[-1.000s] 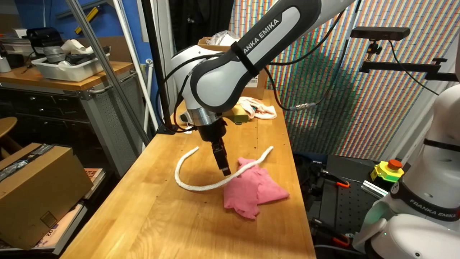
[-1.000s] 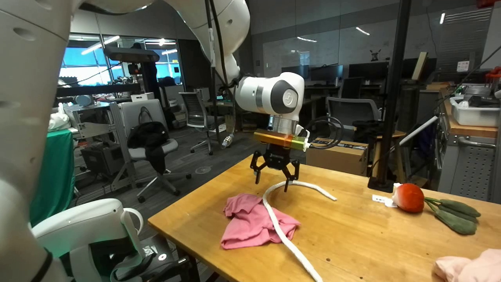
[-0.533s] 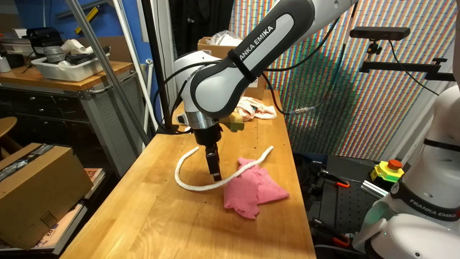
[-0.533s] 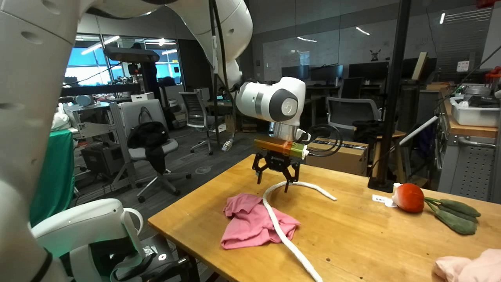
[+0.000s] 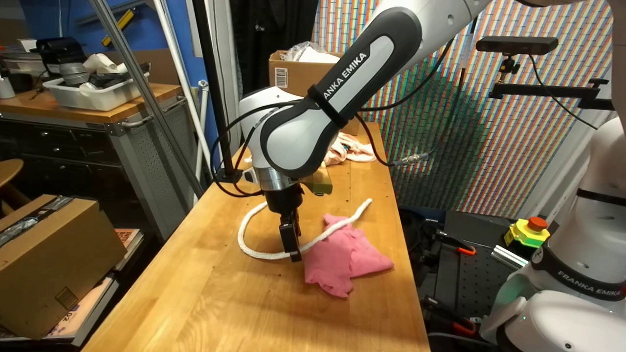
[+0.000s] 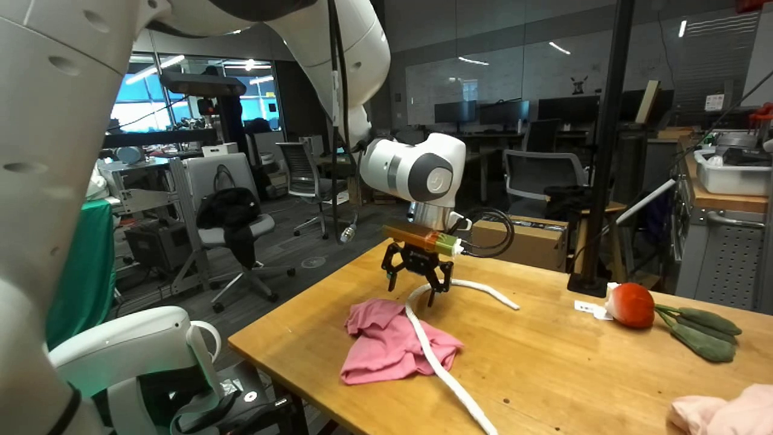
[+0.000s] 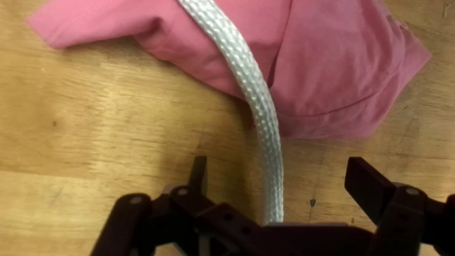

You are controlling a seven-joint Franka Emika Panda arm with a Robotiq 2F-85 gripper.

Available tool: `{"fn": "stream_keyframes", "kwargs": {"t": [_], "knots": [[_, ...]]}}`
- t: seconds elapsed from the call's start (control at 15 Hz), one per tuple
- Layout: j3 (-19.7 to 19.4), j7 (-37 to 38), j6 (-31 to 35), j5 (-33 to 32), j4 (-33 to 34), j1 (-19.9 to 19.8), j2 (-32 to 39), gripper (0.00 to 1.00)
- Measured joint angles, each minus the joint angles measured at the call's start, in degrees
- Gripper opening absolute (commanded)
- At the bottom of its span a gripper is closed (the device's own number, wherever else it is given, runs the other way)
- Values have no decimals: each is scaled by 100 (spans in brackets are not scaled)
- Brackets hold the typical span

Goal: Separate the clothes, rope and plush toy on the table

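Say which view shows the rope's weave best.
Wrist view: the rope is close, weave distinct, though neither end shows. Both exterior views show more length, curving over the pink cloth, but too small to read the weave.

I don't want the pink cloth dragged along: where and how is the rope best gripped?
Probably on the stretch of rope just beyond the edge of the pink cloth, from straight above. It lies there on the table rather than on fabric and, in the wrist view, runs between the jaws of the open gripper, which could close across its narrow width.
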Motion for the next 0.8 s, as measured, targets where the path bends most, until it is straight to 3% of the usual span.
{"fn": "stream_keyframes", "kwargs": {"t": [0.8], "knots": [[65,128,239,-7,-133,98,174,100]]}}
